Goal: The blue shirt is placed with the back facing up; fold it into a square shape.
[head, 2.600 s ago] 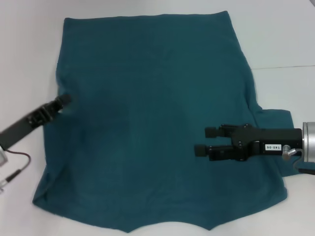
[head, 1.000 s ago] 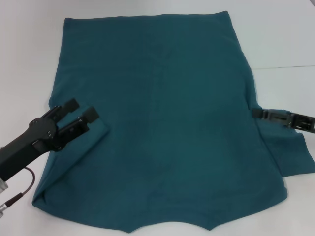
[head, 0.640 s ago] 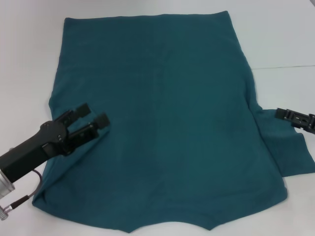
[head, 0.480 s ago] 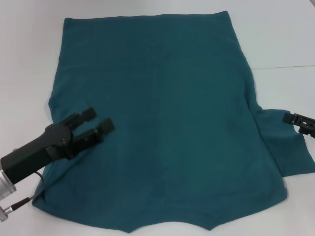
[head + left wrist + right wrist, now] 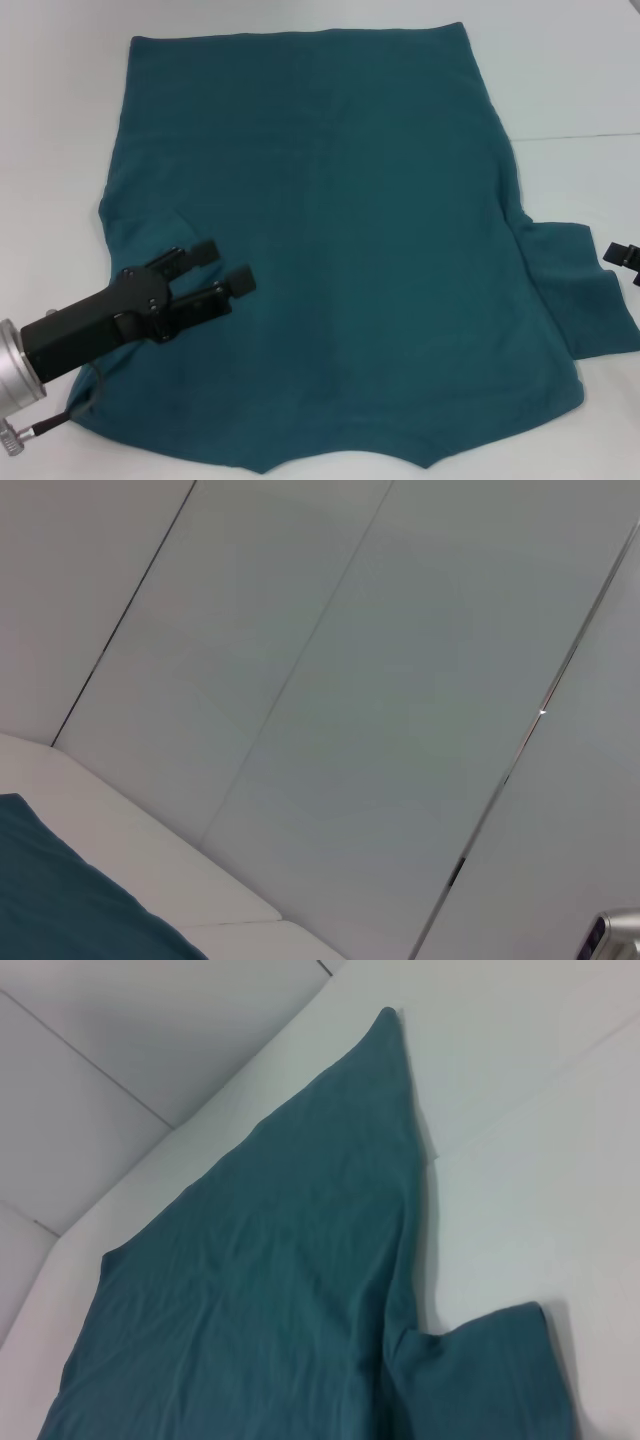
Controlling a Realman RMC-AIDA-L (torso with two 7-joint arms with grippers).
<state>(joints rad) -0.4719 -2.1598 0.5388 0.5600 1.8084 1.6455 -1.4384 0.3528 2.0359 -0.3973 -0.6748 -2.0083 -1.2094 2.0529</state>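
Observation:
The blue shirt [image 5: 330,230] lies spread flat on the white table, its hem at the far side and its neck edge near me. Its right sleeve [image 5: 580,295] sticks out sideways. On the left side the cloth is folded inward along the edge [image 5: 112,225]. My left gripper [image 5: 225,266] hovers open over the shirt's near left part, with nothing between its fingers. Only the tip of my right gripper [image 5: 624,258] shows at the picture's right edge, just off the right sleeve. The right wrist view shows the shirt [image 5: 270,1290] and that sleeve [image 5: 485,1375].
The white table [image 5: 60,120] surrounds the shirt, with a thin seam line [image 5: 575,136] at the right. A cable [image 5: 45,425] hangs from the left arm near the shirt's near left corner. The left wrist view shows wall panels and a shirt corner [image 5: 60,905].
My left gripper has travelled from the shirt's left edge inward and nearer, and has opened. My right gripper has pulled back from over the shirt to the right edge of view.

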